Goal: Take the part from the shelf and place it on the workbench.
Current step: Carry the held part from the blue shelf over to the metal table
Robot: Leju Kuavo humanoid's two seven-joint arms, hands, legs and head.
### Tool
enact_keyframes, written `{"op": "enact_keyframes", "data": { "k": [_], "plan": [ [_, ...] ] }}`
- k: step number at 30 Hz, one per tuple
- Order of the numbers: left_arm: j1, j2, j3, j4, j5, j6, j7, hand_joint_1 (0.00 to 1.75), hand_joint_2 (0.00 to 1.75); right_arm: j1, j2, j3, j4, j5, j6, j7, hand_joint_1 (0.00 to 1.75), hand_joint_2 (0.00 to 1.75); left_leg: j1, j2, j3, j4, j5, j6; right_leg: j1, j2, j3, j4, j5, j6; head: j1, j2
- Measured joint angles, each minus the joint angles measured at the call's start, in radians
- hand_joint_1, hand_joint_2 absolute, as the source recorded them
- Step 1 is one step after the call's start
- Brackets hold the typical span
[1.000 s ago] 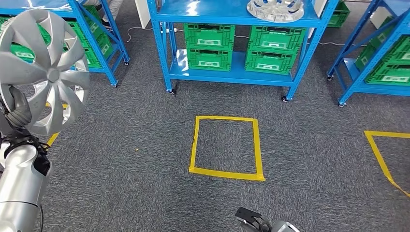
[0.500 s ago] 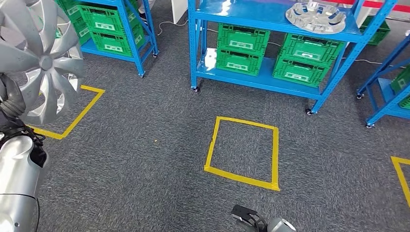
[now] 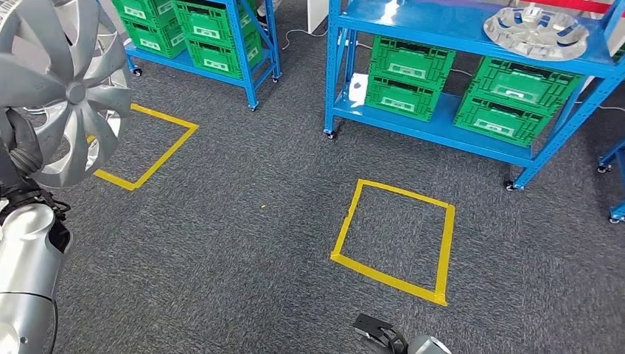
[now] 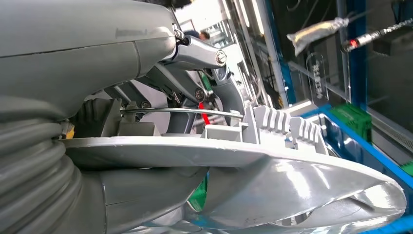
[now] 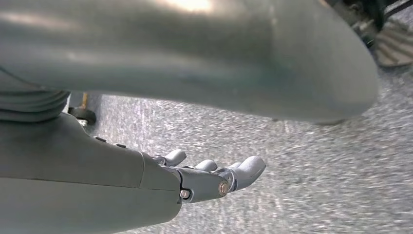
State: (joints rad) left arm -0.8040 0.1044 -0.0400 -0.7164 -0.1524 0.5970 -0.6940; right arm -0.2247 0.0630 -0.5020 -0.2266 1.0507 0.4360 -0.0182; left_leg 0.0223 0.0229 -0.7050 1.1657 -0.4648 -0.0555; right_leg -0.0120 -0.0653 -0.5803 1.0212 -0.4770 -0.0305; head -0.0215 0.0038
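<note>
A silver wheel cover (image 3: 63, 85) with curved spokes stands upright at the far left of the head view, held by my left hand (image 3: 22, 158) at its lower rim. In the left wrist view the thumb and fingers (image 4: 195, 63) clamp the cover's rim (image 4: 234, 165). My right hand (image 5: 214, 175) hangs over the carpet with its fingers stretched out and nothing in them. A second silver wheel cover (image 3: 535, 32) lies flat on the top level of the blue shelf (image 3: 457, 29) at the back right.
Green crates (image 3: 409, 70) fill the lower levels of the blue shelf; another blue rack (image 3: 199, 37) with green crates stands at the back left. Yellow tape squares (image 3: 394, 240) (image 3: 144, 144) mark the grey carpet. A white cable runs behind the shelves.
The whole view has swung left: shelves and tape squares have slid rightward in the picture. The wheel cover stays held in my left hand. The right arm hangs as before.
</note>
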Motion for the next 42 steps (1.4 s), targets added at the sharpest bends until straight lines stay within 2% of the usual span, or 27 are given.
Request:
{"op": "enact_keyframes", "data": {
  "k": [2,3,5,6,8,10,12,13,14,16,17,18,19,21,22,23,25,27,28,29,31,33,34,36,38,40,42],
  "plan": [
    [-0.008,0.001,-0.006,0.002,-0.009,0.007,0.000,1.75,1.75,-0.001,0.003,0.000,0.000,-0.001,0.000,0.001,0.00,0.00,-0.005,0.031,0.055,-0.105,0.028,0.006,0.004,-0.016,-0.003,0.012,-0.010,0.012,-0.001,0.000],
    [-0.012,0.003,-0.009,0.004,-0.013,0.010,0.000,1.75,1.75,-0.001,0.003,0.000,0.000,-0.001,0.000,0.002,0.00,0.00,-0.008,0.037,0.064,-0.124,0.028,0.012,0.008,-0.024,-0.003,0.015,-0.013,0.017,-0.001,0.000],
    [-0.016,0.008,-0.013,0.008,-0.020,0.017,0.000,1.75,1.75,-0.002,0.005,0.000,0.000,-0.002,0.000,0.004,0.00,0.00,-0.010,0.016,0.062,-0.124,0.028,0.029,0.010,-0.041,0.000,0.012,-0.015,0.025,-0.001,0.000],
    [-0.016,0.011,-0.016,0.009,-0.024,0.020,0.000,1.75,1.75,-0.002,0.006,0.000,0.000,-0.004,0.000,0.005,0.00,0.00,-0.010,0.006,0.061,-0.125,0.030,0.035,0.008,-0.039,0.001,0.016,-0.021,0.031,-0.001,0.000],
    [-0.018,0.014,-0.021,0.010,-0.032,0.025,0.000,1.75,1.75,-0.003,0.009,0.000,0.000,-0.006,0.000,0.006,0.00,0.00,-0.006,-0.013,0.060,-0.128,0.034,0.047,0.003,-0.001,-0.020,0.065,-0.056,0.040,0.000,0.000],
    [-0.020,0.014,-0.026,0.010,-0.039,0.029,0.003,1.75,1.75,0.000,0.010,0.000,0.000,-0.007,0.000,0.009,0.00,0.00,-0.005,-0.034,0.056,-0.128,0.036,0.054,0.002,0.046,-0.081,0.194,-0.121,0.043,0.000,0.000],
    [-0.021,0.013,-0.029,0.010,-0.045,0.033,0.010,1.75,1.75,0.004,0.010,0.000,0.000,-0.007,0.000,0.011,0.00,0.00,-0.008,-0.060,0.054,-0.128,0.038,0.057,0.003,0.061,-0.137,0.301,-0.152,0.040,0.000,0.000],
    [-0.021,0.014,-0.030,0.010,-0.048,0.033,0.014,1.75,1.75,0.005,0.010,0.000,0.000,-0.007,0.000,0.011,0.00,0.00,-0.008,-0.073,0.054,-0.128,0.038,0.057,0.004,0.064,-0.141,0.301,-0.138,0.036,0.000,0.000],
    [-0.021,0.014,-0.031,0.010,-0.051,0.034,0.017,1.75,1.75,0.005,0.010,0.000,0.000,-0.007,0.000,0.011,0.00,0.00,-0.009,-0.087,0.054,-0.127,0.039,0.056,0.004,0.068,-0.125,0.260,-0.107,0.031,0.000,0.000],
    [-0.022,0.014,-0.034,0.009,-0.058,0.037,0.022,1.75,1.75,0.004,0.010,0.000,0.000,-0.006,0.000,0.010,0.00,0.00,-0.008,-0.111,0.052,-0.125,0.041,0.052,0.004,0.109,-0.063,0.121,-0.036,0.018,0.000,0.000],
    [-0.023,0.014,-0.036,0.008,-0.062,0.040,0.024,1.75,1.75,0.003,0.010,0.000,0.000,-0.004,0.000,0.011,0.00,0.00,-0.007,-0.122,0.050,-0.125,0.043,0.048,0.004,0.131,-0.040,0.065,-0.015,0.015,-0.001,0.000],
    [-0.024,0.015,-0.037,0.007,-0.065,0.042,0.025,1.75,1.75,0.003,0.010,0.000,0.000,-0.003,0.000,0.012,0.00,0.00,-0.005,-0.132,0.046,-0.125,0.046,0.042,0.005,0.147,-0.027,0.033,-0.008,0.013,-0.001,0.000],
    [-0.024,0.016,-0.039,0.005,-0.068,0.043,0.026,1.75,1.75,0.003,0.010,0.000,0.000,-0.002,0.000,0.015,0.00,0.00,-0.002,-0.144,0.042,-0.128,0.050,0.034,0.007,0.150,-0.024,0.024,-0.010,0.012,-0.001,0.000],
    [-0.018,0.022,-0.039,-0.002,-0.070,0.043,0.027,1.75,1.75,0.002,0.011,0.000,0.000,-0.001,0.000,0.020,0.00,0.00,0.003,-0.162,0.036,-0.134,0.057,0.018,0.009,0.127,-0.018,0.014,-0.004,0.008,0.000,0.000],
    [-0.014,0.026,-0.039,-0.005,-0.070,0.043,0.027,1.75,1.75,0.001,0.011,0.000,0.000,-0.002,0.000,0.020,0.00,0.00,0.001,-0.153,0.032,-0.131,0.054,0.013,0.007,0.115,-0.013,0.005,0.001,0.003,-0.001,0.000],
    [-0.013,0.029,-0.039,-0.007,-0.071,0.043,0.026,1.75,1.75,0.000,0.012,0.000,0.000,-0.003,0.000,0.019,0.00,0.00,-0.002,-0.130,0.022,-0.111,0.041,0.009,0.006,0.104,-0.007,-0.004,0.007,-0.002,-0.002,0.000],
    [-0.011,0.031,-0.039,-0.009,-0.073,0.043,0.025,1.75,1.75,0.000,0.012,0.000,0.000,-0.008,0.000,0.018,0.00,0.00,-0.008,-0.066,-0.020,-0.014,-0.013,0.004,0.007,0.081,-0.002,-0.013,0.011,-0.009,-0.005,0.000],
    [-0.006,0.030,-0.039,-0.009,-0.075,0.044,0.024,1.75,1.75,0.004,0.012,0.000,0.000,-0.015,0.000,0.018,0.00,0.00,-0.007,-0.036,-0.070,0.103,-0.061,0.000,0.009,0.055,-0.001,-0.010,0.009,-0.012,-0.005,0.000],
    [-0.002,0.030,-0.039,-0.009,-0.076,0.044,0.024,1.75,1.75,0.006,0.012,0.000,0.000,-0.017,0.000,0.018,0.00,0.00,-0.007,-0.030,-0.077,0.124,-0.062,-0.001,0.009,0.043,-0.001,-0.008,0.007,-0.012,-0.005,0.000],
    [0.001,0.030,-0.039,-0.009,-0.077,0.044,0.024,1.75,1.75,0.007,0.012,0.000,0.000,-0.018,0.000,0.018,0.00,0.00,-0.006,-0.025,-0.064,0.104,-0.044,-0.001,0.008,0.031,-0.001,-0.006,0.004,-0.011,-0.005,0.000],
    [0.002,0.030,-0.039,-0.010,-0.077,0.044,0.023,1.75,1.75,0.007,0.012,0.000,0.000,-0.015,0.000,0.018,0.00,0.00,-0.007,-0.001,0.005,-0.020,0.010,-0.001,0.009,0.011,-0.002,0.001,-0.003,-0.005,-0.005,0.000],
    [-0.003,0.030,-0.039,-0.011,-0.078,0.045,0.019,1.75,1.75,0.004,0.011,0.000,0.000,-0.010,0.000,0.018,0.00,0.00,-0.012,0.018,0.057,-0.115,0.034,0.012,0.013,-0.006,-0.004,0.011,-0.011,0.004,-0.005,0.000],
    [-0.005,0.031,-0.039,-0.011,-0.078,0.046,0.017,1.75,1.75,0.003,0.011,0.000,0.000,-0.009,0.000,0.017,0.00,0.00,-0.015,0.018,0.063,-0.128,0.032,0.020,0.016,-0.013,-0.005,0.013,-0.013,0.009,-0.004,0.000],
    [-0.007,0.032,-0.039,-0.011,-0.079,0.047,0.012,1.75,1.75,0.000,0.011,0.000,0.000,-0.008,0.000,0.016,0.00,0.00,-0.016,-0.002,0.061,-0.129,0.037,0.035,0.017,-0.026,-0.004,0.013,-0.015,0.017,-0.003,0.000],
    [-0.009,0.033,-0.039,-0.012,-0.079,0.048,0.008,1.75,1.75,-0.005,0.011,0.000,0.000,-0.008,0.000,0.015,0.00,0.00,-0.013,-0.017,0.061,-0.134,0.041,0.046,0.013,-0.005,-0.013,0.038,-0.036,0.027,-0.003,0.000],
    [-0.013,0.030,-0.039,-0.012,-0.079,0.049,0.005,1.75,1.75,-0.007,0.011,0.000,0.000,-0.009,0.000,0.013,0.00,0.00,-0.011,-0.031,0.059,-0.136,0.045,0.055,0.010,0.039,-0.061,0.143,-0.092,0.034,-0.002,0.000],
    [-0.012,0.025,-0.039,-0.012,-0.080,0.052,0.004,1.75,1.75,-0.004,0.011,0.000,0.000,-0.010,0.000,0.012,0.00,0.00,-0.012,-0.050,0.055,-0.135,0.046,0.059,0.010,0.059,-0.129,0.280,-0.145,0.035,-0.002,0.000]
  ]
}}
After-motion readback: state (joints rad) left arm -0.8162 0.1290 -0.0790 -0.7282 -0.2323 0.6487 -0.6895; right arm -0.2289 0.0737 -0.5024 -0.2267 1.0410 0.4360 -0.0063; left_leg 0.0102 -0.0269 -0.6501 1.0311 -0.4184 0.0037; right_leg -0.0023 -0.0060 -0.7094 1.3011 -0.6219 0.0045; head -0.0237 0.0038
